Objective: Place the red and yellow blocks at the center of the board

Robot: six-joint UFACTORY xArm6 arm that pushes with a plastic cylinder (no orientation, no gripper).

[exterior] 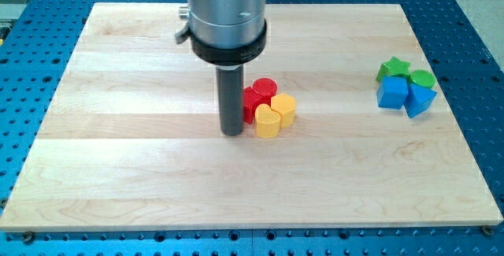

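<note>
Red cylinder [264,87], red block [252,100], yellow hexagonal block [284,108] and yellow heart block [268,120] are being kept clustered near board [118,169] centre, my tip [231,133] being rested just beside at the view's left; no jaws are fitted.

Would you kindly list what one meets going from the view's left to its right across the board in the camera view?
My tip → red blocks → yellow blocks, with the red and yellow ones clustered together → far to the view's right, the green blocks and blue blocks, overlapping, so unordered.
</note>
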